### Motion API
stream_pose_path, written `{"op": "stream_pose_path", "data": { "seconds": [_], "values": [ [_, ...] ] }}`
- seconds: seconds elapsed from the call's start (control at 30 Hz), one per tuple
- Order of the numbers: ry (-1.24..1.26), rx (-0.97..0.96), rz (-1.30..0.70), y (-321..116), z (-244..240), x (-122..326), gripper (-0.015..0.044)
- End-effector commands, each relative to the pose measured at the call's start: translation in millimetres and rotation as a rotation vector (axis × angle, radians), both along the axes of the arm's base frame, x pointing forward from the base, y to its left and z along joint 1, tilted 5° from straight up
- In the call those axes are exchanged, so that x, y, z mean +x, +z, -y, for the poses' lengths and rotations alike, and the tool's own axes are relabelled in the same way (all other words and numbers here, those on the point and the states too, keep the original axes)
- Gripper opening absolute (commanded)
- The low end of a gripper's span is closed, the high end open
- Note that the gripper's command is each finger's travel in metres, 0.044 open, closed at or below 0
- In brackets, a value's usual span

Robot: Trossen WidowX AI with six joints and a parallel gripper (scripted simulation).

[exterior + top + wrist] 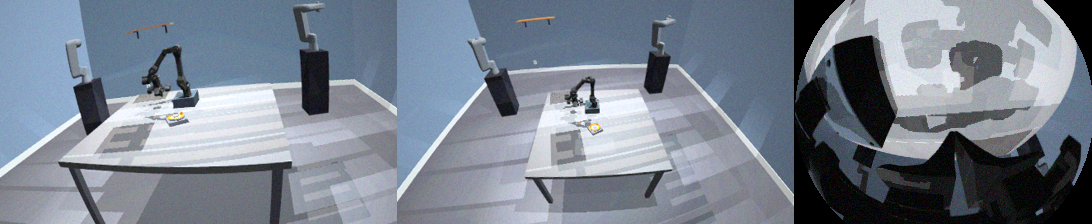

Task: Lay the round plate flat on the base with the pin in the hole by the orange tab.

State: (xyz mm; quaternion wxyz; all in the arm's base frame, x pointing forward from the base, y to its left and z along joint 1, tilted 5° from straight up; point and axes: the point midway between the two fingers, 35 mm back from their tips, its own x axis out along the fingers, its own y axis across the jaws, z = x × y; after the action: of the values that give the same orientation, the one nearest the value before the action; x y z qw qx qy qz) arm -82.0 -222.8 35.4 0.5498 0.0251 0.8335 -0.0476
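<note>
- Exterior view: round plate [176,117] lies on its base [181,121], well apart from the gripper [157,91].
- Fingers are closed, gripping nothing, above the worktop [231,136].

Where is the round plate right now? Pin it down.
In the top view the round plate lies on its base near the table's middle, just in front of the arm's mount; the shut claw hangs apart from it.
</note>
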Motion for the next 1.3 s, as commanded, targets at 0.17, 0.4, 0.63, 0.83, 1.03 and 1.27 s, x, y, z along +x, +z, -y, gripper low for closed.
{"op": "stream_pose_path", "data": {
  "seconds": [0.17,0.4,0.63,0.83,1.03,1.27],
  "values": [
    [0.033,-0.125,0.107,6.0,18.2,89.7,0.0000],
    [0.054,-0.191,0.197,12.4,9.8,159.9,0.0000],
    [0.042,-0.200,0.312,18.5,-23.1,230.8,0.0000],
    [0.019,-0.162,0.414,25.7,-80.7,291.5,0.0000],
    [-0.003,-0.111,0.467,31.5,-133.6,321.8,0.0000],
    [-0.027,-0.050,0.495,37.5,-189.8,337.9,0.0000]
  ]
}}
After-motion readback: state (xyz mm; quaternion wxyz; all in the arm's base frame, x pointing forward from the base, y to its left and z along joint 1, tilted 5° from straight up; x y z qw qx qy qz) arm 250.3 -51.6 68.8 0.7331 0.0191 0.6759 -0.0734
